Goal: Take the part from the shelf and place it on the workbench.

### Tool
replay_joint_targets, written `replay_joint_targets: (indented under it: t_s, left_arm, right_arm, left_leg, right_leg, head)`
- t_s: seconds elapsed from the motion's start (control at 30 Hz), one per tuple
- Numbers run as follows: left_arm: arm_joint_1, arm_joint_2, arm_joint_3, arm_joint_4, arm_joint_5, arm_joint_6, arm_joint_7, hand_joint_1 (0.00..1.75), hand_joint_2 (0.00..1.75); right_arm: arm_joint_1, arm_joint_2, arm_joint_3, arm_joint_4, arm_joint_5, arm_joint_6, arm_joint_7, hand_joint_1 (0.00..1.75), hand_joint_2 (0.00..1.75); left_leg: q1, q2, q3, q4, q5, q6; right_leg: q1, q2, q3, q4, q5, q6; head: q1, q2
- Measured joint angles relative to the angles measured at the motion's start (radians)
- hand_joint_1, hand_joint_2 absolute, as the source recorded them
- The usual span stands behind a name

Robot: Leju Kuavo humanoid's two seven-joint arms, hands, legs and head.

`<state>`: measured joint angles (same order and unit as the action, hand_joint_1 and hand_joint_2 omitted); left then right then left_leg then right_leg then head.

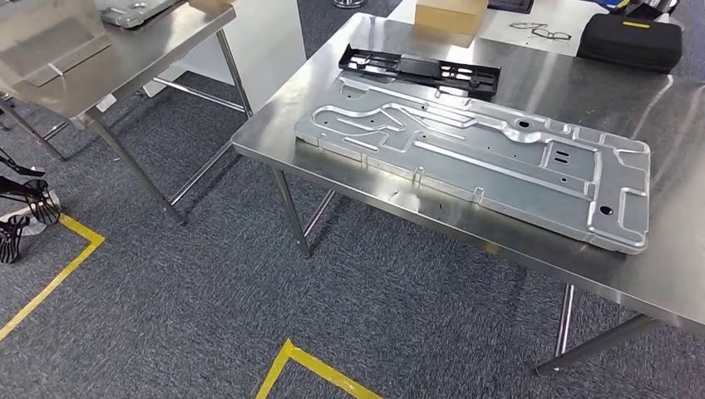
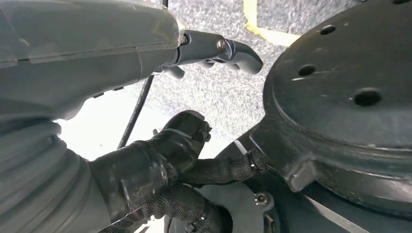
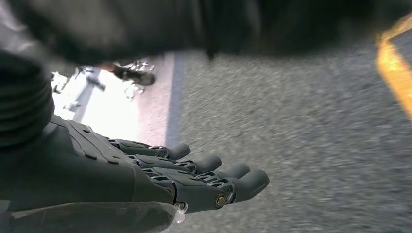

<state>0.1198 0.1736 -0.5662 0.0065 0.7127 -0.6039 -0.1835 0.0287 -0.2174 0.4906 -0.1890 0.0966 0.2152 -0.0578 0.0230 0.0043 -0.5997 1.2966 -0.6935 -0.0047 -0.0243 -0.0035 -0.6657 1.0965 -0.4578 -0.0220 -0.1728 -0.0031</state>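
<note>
A long black plastic part [image 1: 420, 71] lies flat on the steel workbench [image 1: 274, 133], just behind a large stamped silver metal plate [image 1: 474, 154] that covers much of the benchtop. In the left wrist view my left hand [image 2: 160, 58] hangs beside my body over the grey carpet, fingers [image 2: 238, 51] stretched out, thumb apart, nothing in it. In the right wrist view my right hand [image 3: 145, 179] hangs over the carpet with its fingers [image 3: 243, 184] straight and side by side, holding nothing.
A second steel table [image 1: 141, 58] stands to the left with a grey part [image 1: 133, 10] at its far edge. A cardboard box [image 1: 449, 15], glasses [image 1: 540, 32] and a black case [image 1: 629, 40] sit behind the bench. Yellow floor tape [image 1: 58, 274] marks the carpet.
</note>
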Motion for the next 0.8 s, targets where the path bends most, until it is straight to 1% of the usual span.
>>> replay_joint_targets:
  t_s: [0.03,0.07,0.1,0.13,0.17,0.2,0.23,0.27,0.3,0.33,0.37,0.4,0.43,0.47,0.5,0.53,0.57,0.6,0.63,0.67,0.7,0.73,0.77,0.8]
  left_arm:
    - [-0.001,0.000,0.001,0.000,-0.001,0.000,0.000,0.00,1.75]
    - [-0.003,0.001,0.001,0.000,-0.002,0.000,0.000,0.00,1.75]
    - [-0.005,0.003,0.002,0.000,-0.003,-0.001,0.001,0.00,1.75]
    - [-0.007,0.006,0.002,0.000,-0.005,-0.002,0.001,0.00,1.75]
    - [-0.009,0.009,0.003,0.000,-0.006,-0.004,0.002,0.00,1.75]
    - [-0.010,0.011,0.003,0.000,-0.007,-0.006,0.002,0.00,1.75]
    - [-0.009,0.013,0.004,0.000,-0.008,-0.007,0.002,0.00,1.75]
    - [-0.009,0.014,0.005,0.000,-0.009,-0.008,0.004,0.00,1.75]
    - [-0.010,0.015,0.007,0.000,-0.010,-0.010,0.006,0.00,1.75]
    - [-0.010,0.015,0.010,0.000,-0.012,-0.010,0.008,0.00,1.75]
    - [-0.011,0.016,0.012,0.000,-0.014,-0.011,0.010,0.00,1.75]
    - [-0.011,0.015,0.015,0.000,-0.017,-0.012,0.011,0.00,1.75]
    - [-0.010,0.015,0.017,0.000,-0.020,-0.012,0.011,0.00,1.75]
    - [-0.009,0.015,0.019,0.000,-0.022,-0.013,0.012,0.00,1.75]
    - [-0.008,0.015,0.020,0.000,-0.025,-0.013,0.012,0.00,1.75]
    - [-0.007,0.015,0.020,0.000,-0.027,-0.014,0.013,0.00,1.75]
    - [-0.007,0.015,0.020,0.000,-0.028,-0.015,0.013,0.00,1.75]
    - [-0.009,0.015,0.021,0.000,-0.029,-0.016,0.013,0.00,1.75]
    - [-0.010,0.015,0.021,0.000,-0.029,-0.016,0.013,0.00,1.75]
    - [-0.010,0.015,0.022,0.000,-0.029,-0.017,0.013,0.00,1.75]
    - [-0.012,0.016,0.022,0.000,-0.029,-0.018,0.013,0.00,1.75]
    - [-0.012,0.016,0.023,0.000,-0.030,-0.018,0.013,0.00,1.75]
    - [-0.013,0.017,0.024,0.000,-0.030,-0.019,0.013,0.00,1.75]
    - [-0.014,0.016,0.025,0.000,-0.031,-0.019,0.013,0.00,1.75]
  right_arm:
    - [-0.001,0.001,-0.002,0.003,0.000,0.000,0.000,0.00,0.00]
    - [-0.001,0.002,-0.003,0.005,0.001,-0.001,0.000,0.00,0.00]
    - [-0.005,0.005,-0.004,0.006,0.001,-0.003,-0.001,0.00,0.00]
    - [-0.007,0.009,-0.005,0.007,0.002,-0.004,-0.002,0.00,0.00]
    - [-0.009,0.013,-0.006,0.008,0.002,-0.006,-0.002,0.00,0.00]
    - [-0.010,0.015,-0.008,0.009,0.003,-0.007,-0.003,0.00,0.00]
    - [-0.008,0.016,-0.009,0.011,0.004,-0.007,-0.003,0.00,0.00]
    - [-0.008,0.016,-0.009,0.014,0.005,-0.007,-0.002,0.00,0.00]
    - [-0.008,0.016,-0.010,0.017,0.006,-0.007,-0.001,0.00,0.00]
    - [-0.008,0.016,-0.010,0.019,0.008,-0.007,0.000,0.00,0.00]
    - [-0.008,0.017,-0.010,0.020,0.008,-0.006,0.001,0.00,0.00]
    - [-0.008,0.017,-0.010,0.021,0.009,-0.006,0.001,0.00,0.00]
    - [-0.007,0.018,-0.010,0.022,0.009,-0.006,0.001,0.00,0.00]
    - [-0.007,0.018,-0.010,0.023,0.009,-0.006,0.001,0.00,0.00]
    - [-0.007,0.018,-0.010,0.023,0.009,-0.006,0.001,0.00,0.00]
    - [-0.007,0.018,-0.010,0.024,0.009,-0.006,0.001,0.00,0.00]
    - [-0.007,0.018,-0.010,0.024,0.009,-0.006,0.001,0.00,0.00]
    - [-0.009,0.018,-0.010,0.024,0.009,-0.006,0.001,0.00,0.00]
    - [-0.011,0.018,-0.010,0.024,0.009,-0.006,0.001,0.00,0.00]
    - [-0.012,0.018,-0.010,0.024,0.009,-0.006,0.001,0.00,0.00]
    - [-0.013,0.019,-0.010,0.024,0.009,-0.006,0.001,0.00,0.00]
    - [-0.013,0.019,-0.010,0.024,0.009,-0.006,0.001,0.00,0.00]
    - [-0.011,0.019,-0.010,0.025,0.009,-0.006,0.001,0.00,0.00]
    - [-0.011,0.020,-0.010,0.026,0.009,-0.006,0.001,0.00,0.00]
  left_leg:
    - [-0.005,0.000,0.033,-0.026,0.024,0.011]
    - [-0.013,0.000,0.081,-0.080,0.052,0.025]
    - [-0.022,0.000,0.137,-0.152,0.067,0.042]
    - [-0.031,0.002,0.187,-0.226,0.071,0.054]
    - [-0.038,0.004,0.218,-0.280,0.070,0.063]
    - [-0.043,0.006,0.232,-0.313,0.068,0.067]
    - [-0.046,0.008,0.229,-0.327,0.079,0.066]
    - [-0.044,0.011,0.221,-0.334,0.097,0.066]
    - [-0.042,0.014,0.213,-0.345,0.117,0.066]
    - [-0.039,0.018,0.203,-0.355,0.137,0.069]
    - [-0.035,0.023,0.191,-0.361,0.155,0.070]
    - [-0.036,0.026,0.175,-0.363,0.169,0.073]
    - [-0.036,0.032,0.158,-0.360,0.181,0.074]
    - [-0.036,0.038,0.138,-0.354,0.191,0.072]
    - [-0.035,0.046,0.118,-0.346,0.200,0.071]
    - [-0.034,0.053,0.097,-0.335,0.207,0.068]
    - [-0.032,0.060,0.077,-0.321,0.212,0.065]
    - [-0.032,0.066,0.059,-0.304,0.215,0.061]
    - [-0.033,0.071,0.043,-0.286,0.216,0.057]
    - [-0.034,0.077,0.032,-0.271,0.217,0.051]
    - [-0.036,0.084,0.026,-0.260,0.219,0.046]
    - [-0.037,0.091,0.022,-0.255,0.223,0.039]
    - [-0.037,0.096,0.020,-0.253,0.227,0.033]
    - [-0.035,0.090,0.014,-0.246,0.219,0.025]
  right_leg:
    - [0.006,-0.001,-0.013,0.000,0.011,-0.002]
    - [0.011,-0.001,-0.024,0.000,0.023,-0.003]
    - [0.014,0.000,-0.033,0.000,0.035,-0.003]
    - [0.016,0.000,-0.039,-0.002,0.047,-0.001]
    - [0.016,-0.001,-0.041,-0.006,0.060,0.003]
    - [0.014,-0.002,-0.040,-0.014,0.074,0.009]
    - [0.013,-0.002,-0.038,-0.026,0.090,0.016]
    - [0.012,-0.002,-0.038,-0.035,0.102,0.023]
    - [0.012,-0.001,-0.040,-0.037,0.096,0.029]
    - [0.013,0.001,-0.044,-0.024,0.066,0.034]
    - [0.013,0.002,-0.051,0.009,0.015,0.038]
    - [0.013,0.003,-0.057,0.058,-0.046,0.042]
    - [0.012,0.004,-0.063,0.120,-0.094,0.046]
    - [0.010,0.004,-0.063,0.178,-0.113,0.051]
    - [0.007,0.003,-0.055,0.216,-0.105,0.055]
    - [0.004,0.001,-0.033,0.224,-0.078,0.059]
    - [0.001,-0.004,0.007,0.198,-0.049,0.063]
    - [-0.002,-0.017,0.062,0.138,-0.042,0.066]
    - [-0.001,-0.032,0.120,0.064,-0.055,0.065]
    - [0.000,-0.045,0.161,0.002,-0.078,0.059]
    - [0.003,-0.052,0.184,-0.041,-0.100,0.050]
    - [0.006,-0.048,0.186,-0.059,-0.106,0.038]
    - [0.004,-0.042,0.176,-0.060,-0.101,0.027]
    - [0.003,-0.035,0.166,-0.061,-0.091,0.018]
  head:
    - [0.000,0.000]
    - [0.000,0.000]
    - [0.000,0.000]
    - [0.000,0.000]
    - [0.000,0.000]
    - [0.000,0.000]
    - [0.000,0.000]
    - [0.001,0.000]
    - [0.001,0.000]
    - [0.001,0.000]
    - [0.001,0.000]
    - [0.001,0.000]
    - [0.001,0.000]
    - [0.001,0.000]
    - [0.001,0.000]
    - [0.001,0.000]
    - [0.001,0.000]
    - [0.001,0.000]
    - [0.001,0.000]
    - [0.000,0.000]
    - [0.000,0.000]
    - [0.000,0.000]
    - [0.000,0.000]
    - [0.000,0.000]
